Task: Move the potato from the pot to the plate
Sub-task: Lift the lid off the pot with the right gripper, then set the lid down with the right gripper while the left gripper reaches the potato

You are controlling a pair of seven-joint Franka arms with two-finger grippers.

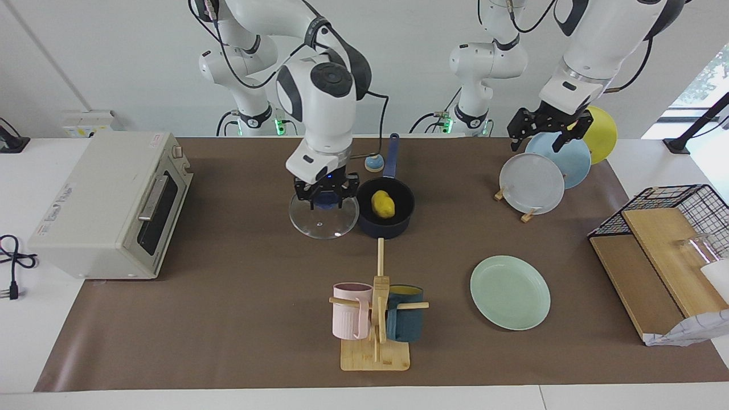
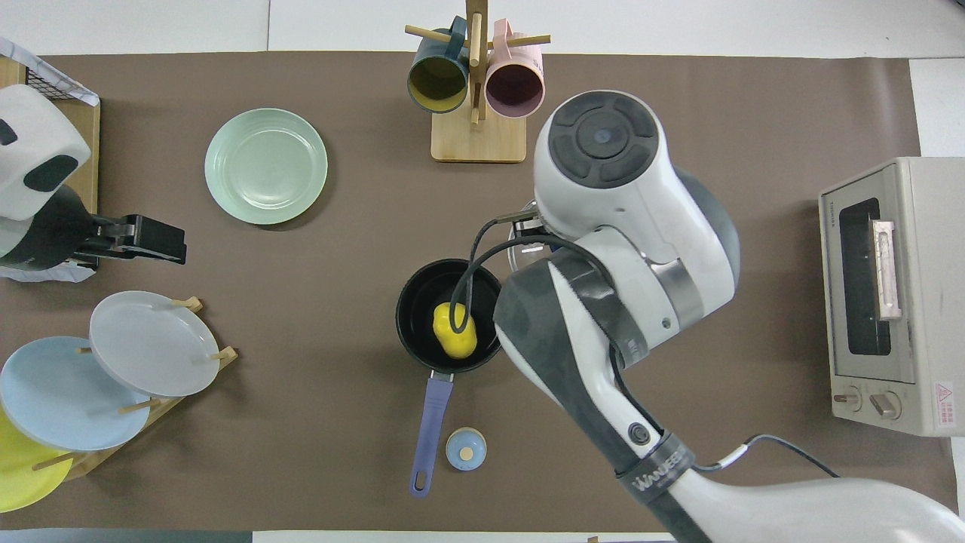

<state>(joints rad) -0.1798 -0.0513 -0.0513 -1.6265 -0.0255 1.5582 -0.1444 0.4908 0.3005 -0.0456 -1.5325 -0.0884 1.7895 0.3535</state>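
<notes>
The yellow potato (image 1: 383, 204) (image 2: 454, 332) lies inside the dark navy pot (image 1: 387, 229) (image 2: 411, 317), whose blue handle points toward the robots. A glass lid (image 1: 323, 225) is held up beside the pot, toward the right arm's end. My right gripper (image 1: 324, 199) is shut on the lid's blue knob; in the overhead view the arm hides it. The mint-green plate (image 1: 510, 292) (image 2: 265, 166) sits bare, farther from the robots than the pot, toward the left arm's end. My left gripper (image 1: 549, 134) (image 2: 154, 240) is open and moving beside the plate rack.
A rack (image 1: 531, 183) holds grey, light blue and yellow plates. A mug tree (image 1: 377, 319) with a pink and a teal mug stands farther from the robots than the pot. A toaster oven (image 1: 108, 205), a wire basket with boards (image 1: 666, 239) and a small blue cap (image 1: 373, 164) are also here.
</notes>
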